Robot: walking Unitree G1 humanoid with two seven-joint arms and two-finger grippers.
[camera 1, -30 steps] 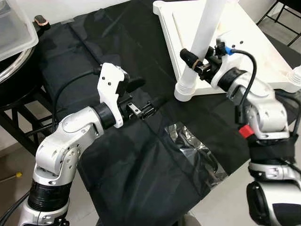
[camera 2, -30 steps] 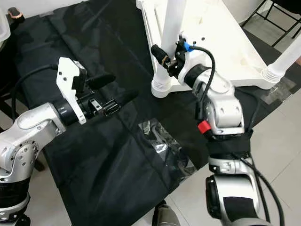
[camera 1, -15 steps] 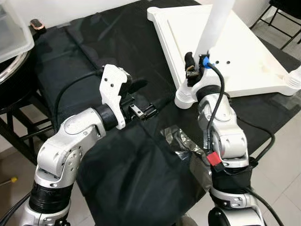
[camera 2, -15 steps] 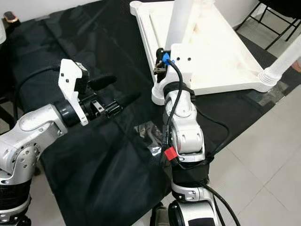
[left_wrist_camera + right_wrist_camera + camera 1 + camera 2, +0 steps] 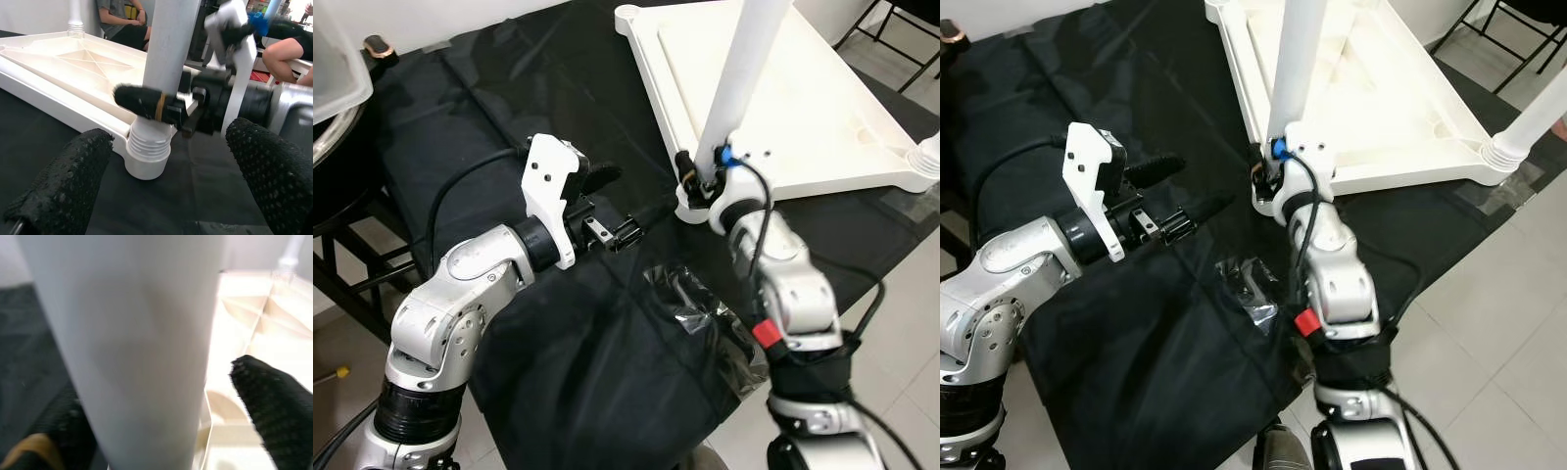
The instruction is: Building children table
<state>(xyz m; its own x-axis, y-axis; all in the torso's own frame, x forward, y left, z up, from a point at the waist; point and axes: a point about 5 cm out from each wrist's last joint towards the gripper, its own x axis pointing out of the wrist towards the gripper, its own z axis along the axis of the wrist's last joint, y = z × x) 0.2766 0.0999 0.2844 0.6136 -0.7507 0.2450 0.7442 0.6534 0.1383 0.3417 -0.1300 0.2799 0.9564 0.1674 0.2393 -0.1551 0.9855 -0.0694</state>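
Tabletop [image 5: 803, 108], white plastic, lies upside down on the black cloth [image 5: 558, 372], one white leg [image 5: 736, 88] standing in its near corner socket [image 5: 146, 156]. My right tool [image 5: 697, 181] is open around that leg just above the threaded collar. My left tool [image 5: 625, 206] hovers nearby over the cloth, fingers [image 5: 58, 191] spread wide, empty. My worry: if I twist off-axis the thread may cross or the light top may slide, since nothing pins it. A second leg [image 5: 1528, 122] stands at the far corner. I can read no brand or writing anywhere.
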